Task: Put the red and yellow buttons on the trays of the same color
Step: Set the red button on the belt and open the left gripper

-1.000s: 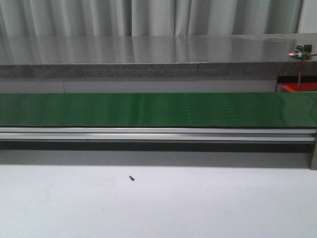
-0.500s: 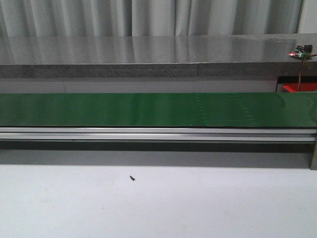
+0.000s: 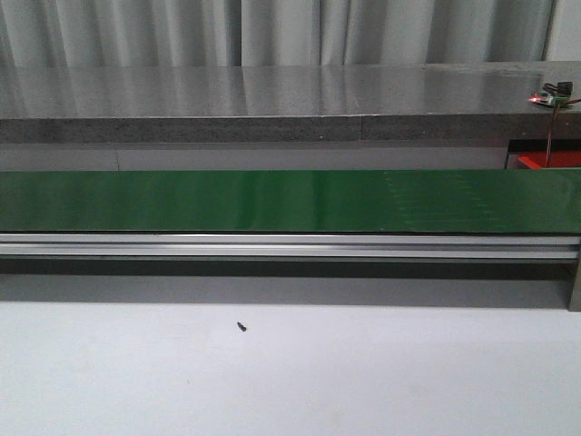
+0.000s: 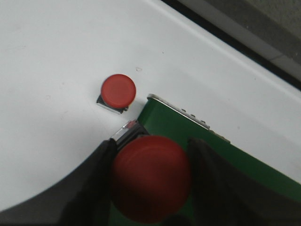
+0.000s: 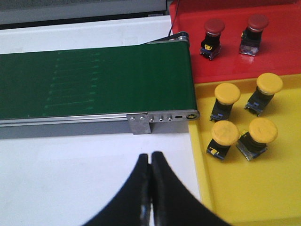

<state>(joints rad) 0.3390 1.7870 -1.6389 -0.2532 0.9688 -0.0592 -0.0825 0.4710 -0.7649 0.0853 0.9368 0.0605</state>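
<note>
Left gripper (image 4: 150, 188) jaws clamped on a red button (image 4: 151, 178) over the belt (image 4: 221, 165) end, right gripper (image 5: 150, 188) jaws together; a slip could drop it onto the button (image 4: 118, 91) at eleven o'clock.

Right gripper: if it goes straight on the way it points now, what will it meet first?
Probably the bare white table, then the belt's metal side rail. The right gripper is shut and empty; depth is unclear.

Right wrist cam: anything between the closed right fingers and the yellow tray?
Nothing. In the right wrist view only bare white table separates the right gripper from the yellow tray.
</note>
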